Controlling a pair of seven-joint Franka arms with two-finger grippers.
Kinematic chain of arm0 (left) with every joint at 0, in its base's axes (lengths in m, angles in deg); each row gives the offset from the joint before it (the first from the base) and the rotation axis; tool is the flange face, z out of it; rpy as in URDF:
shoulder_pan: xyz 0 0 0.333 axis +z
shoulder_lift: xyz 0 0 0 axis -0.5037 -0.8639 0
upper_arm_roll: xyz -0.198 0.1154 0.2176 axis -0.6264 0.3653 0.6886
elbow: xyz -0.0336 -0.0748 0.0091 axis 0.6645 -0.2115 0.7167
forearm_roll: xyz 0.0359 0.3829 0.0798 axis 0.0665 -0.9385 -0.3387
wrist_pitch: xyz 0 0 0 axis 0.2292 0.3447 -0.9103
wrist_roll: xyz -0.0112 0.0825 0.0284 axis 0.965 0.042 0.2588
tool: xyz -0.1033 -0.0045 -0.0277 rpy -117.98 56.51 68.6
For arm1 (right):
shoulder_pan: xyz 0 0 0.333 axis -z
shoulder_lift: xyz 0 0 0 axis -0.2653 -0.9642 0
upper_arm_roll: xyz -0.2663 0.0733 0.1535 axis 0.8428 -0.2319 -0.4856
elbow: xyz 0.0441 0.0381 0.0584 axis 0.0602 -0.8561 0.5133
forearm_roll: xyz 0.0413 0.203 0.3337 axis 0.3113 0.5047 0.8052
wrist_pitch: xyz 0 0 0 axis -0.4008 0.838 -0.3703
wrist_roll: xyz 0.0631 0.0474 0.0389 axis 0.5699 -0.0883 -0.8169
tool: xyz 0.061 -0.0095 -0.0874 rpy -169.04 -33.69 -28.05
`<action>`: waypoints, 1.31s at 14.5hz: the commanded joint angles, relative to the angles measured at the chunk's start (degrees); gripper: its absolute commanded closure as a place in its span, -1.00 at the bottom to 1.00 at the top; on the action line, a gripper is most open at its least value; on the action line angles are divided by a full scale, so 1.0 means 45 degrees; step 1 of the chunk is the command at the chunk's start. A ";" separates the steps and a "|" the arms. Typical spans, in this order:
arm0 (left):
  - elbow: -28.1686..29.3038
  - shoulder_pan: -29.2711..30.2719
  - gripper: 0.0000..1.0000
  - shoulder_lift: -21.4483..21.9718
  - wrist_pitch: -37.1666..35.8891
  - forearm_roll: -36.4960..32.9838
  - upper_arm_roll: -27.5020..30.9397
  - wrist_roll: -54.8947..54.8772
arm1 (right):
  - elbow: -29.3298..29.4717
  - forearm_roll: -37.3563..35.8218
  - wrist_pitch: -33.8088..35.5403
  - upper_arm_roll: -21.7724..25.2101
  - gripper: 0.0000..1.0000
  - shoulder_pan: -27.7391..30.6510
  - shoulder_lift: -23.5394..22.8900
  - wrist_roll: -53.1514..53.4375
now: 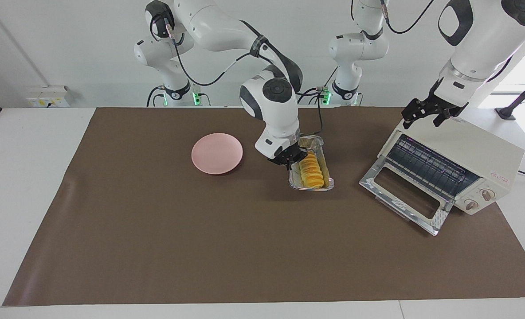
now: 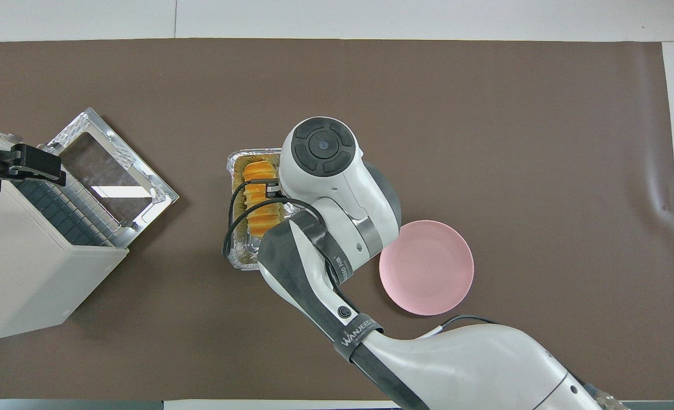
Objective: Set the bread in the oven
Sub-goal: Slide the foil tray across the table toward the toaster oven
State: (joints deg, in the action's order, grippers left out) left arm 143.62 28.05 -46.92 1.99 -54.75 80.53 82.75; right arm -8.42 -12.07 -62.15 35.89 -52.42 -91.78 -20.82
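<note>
In the facing view, centre frame, the right pincer [image 1: 294, 159] clamps the foil tray [image 1: 329, 181] rim; the bread [image 1: 311, 173] lies inside. Centre right, the oven [image 1: 457, 150] stands open. Upper right, the left pincer [image 1: 426, 116] waits, spread. Risk: thin foil buckles, spilling bread.

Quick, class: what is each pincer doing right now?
Right pincer: shut on the foil tray that holds the bread.
Left pincer: open, holding nothing, over the oven.
</note>
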 commanded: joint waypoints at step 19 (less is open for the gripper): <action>-0.0139 -0.0644 -1.00 -0.0039 0.0398 0.0462 -0.0150 -0.0037 | -0.2032 0.0816 -0.2894 -0.0063 -1.00 0.0201 0.0229 -0.0483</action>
State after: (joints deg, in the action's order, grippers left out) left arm 143.62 25.81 -46.78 3.17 -54.37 79.39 82.68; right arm -17.01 -10.53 -75.09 35.93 -52.08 -92.22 -22.22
